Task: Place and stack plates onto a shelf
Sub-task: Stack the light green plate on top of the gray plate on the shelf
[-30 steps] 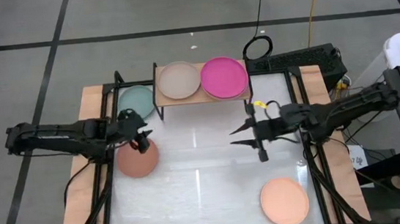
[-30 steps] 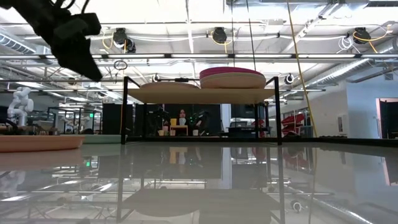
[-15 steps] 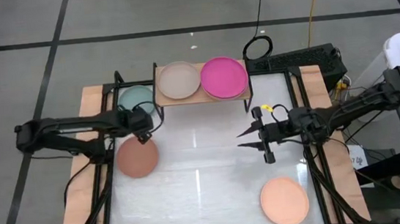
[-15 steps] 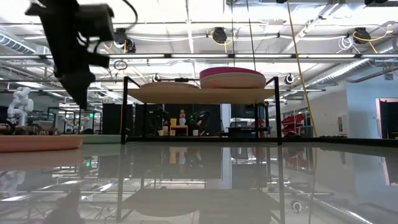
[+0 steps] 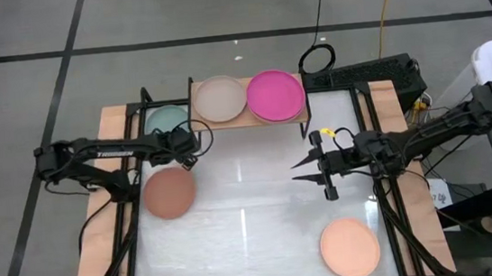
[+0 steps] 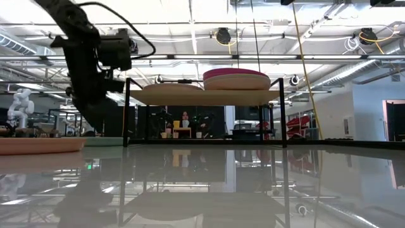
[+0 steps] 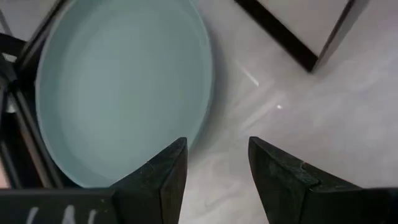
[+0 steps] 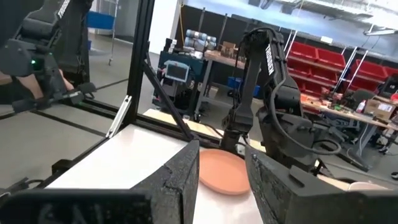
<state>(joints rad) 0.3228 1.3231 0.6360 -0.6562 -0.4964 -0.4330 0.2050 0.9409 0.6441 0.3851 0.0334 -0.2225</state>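
- Nearest us, well in front of the shelf (image 5: 249, 118) and toward its right end, we see a peach plate (image 5: 350, 248) lying flat on the white table (image 5: 255, 237).
- Closer to the shelf on that side, the right gripper (image 5: 299, 171) hangs over bare table with its jaws spread and nothing between them.
- In front of the shelf's left end, a brown plate (image 5: 169, 192) lies flat on the table; in the right wrist view it shows beyond the fingers (image 8: 231, 171).
- The left gripper (image 5: 190, 151) hovers just in front of the shelf's left leg, jaws spread and empty, at the near rim of a teal plate (image 7: 118, 81).
- That teal plate (image 5: 167, 121) rests on the table just left of the shelf, partly hidden by the left arm in the high view.
- On the shelf top a beige plate (image 5: 220, 99) and a magenta plate (image 5: 274, 95) sit side by side, edges about touching.
- In the low view the magenta stack (image 6: 235, 79) stands taller than the beige one.
- Beyond the shelf a coiled black cable (image 5: 316, 59) lies on the floor.
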